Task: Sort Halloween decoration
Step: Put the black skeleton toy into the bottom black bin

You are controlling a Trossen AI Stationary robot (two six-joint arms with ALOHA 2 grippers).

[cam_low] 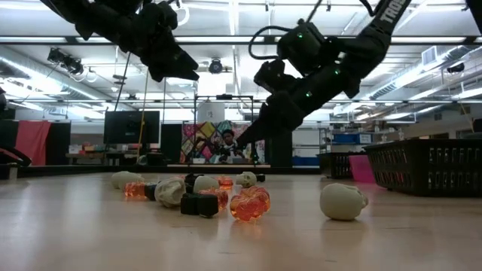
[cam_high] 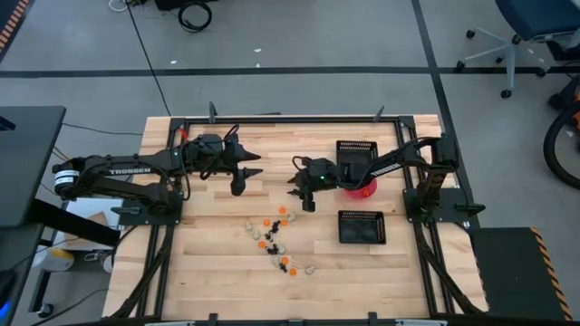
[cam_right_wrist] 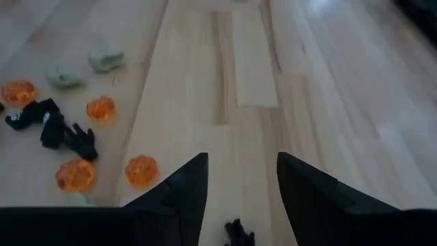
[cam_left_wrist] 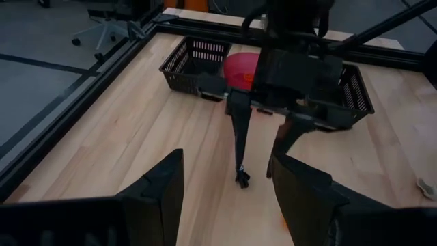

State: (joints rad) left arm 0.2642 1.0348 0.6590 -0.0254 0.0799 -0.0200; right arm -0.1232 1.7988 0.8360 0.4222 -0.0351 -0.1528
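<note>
The Halloween decoration is a scatter of tiny orange, black and cream trinkets (cam_high: 275, 243) lying on the wooden table, also seen in the right wrist view (cam_right_wrist: 75, 174) and the low view (cam_low: 248, 203). My right gripper (cam_high: 305, 201) (cam_right_wrist: 235, 184) hovers open just far of the scatter, fingers slanting left and down. One small black trinket (cam_right_wrist: 239, 234) (cam_left_wrist: 242, 181) lies on the table below its fingers. My left gripper (cam_high: 238, 186) (cam_left_wrist: 229, 198) is open and held above the table to the left of the right one, touching nothing. My right gripper comes from above with its open fingers still well above the small black trinket (cam_left_wrist: 242, 181), which lies on the table. Neither fingertip (cam_left_wrist: 240, 171) is at it.
Two square black mesh trays sit on the right half, one far (cam_high: 356, 149) and one nearer (cam_high: 362, 226). A round pink-red bowl (cam_high: 362, 188) stands between them under the right arm. Bare wood lies left of the scatter and along the near edge.
</note>
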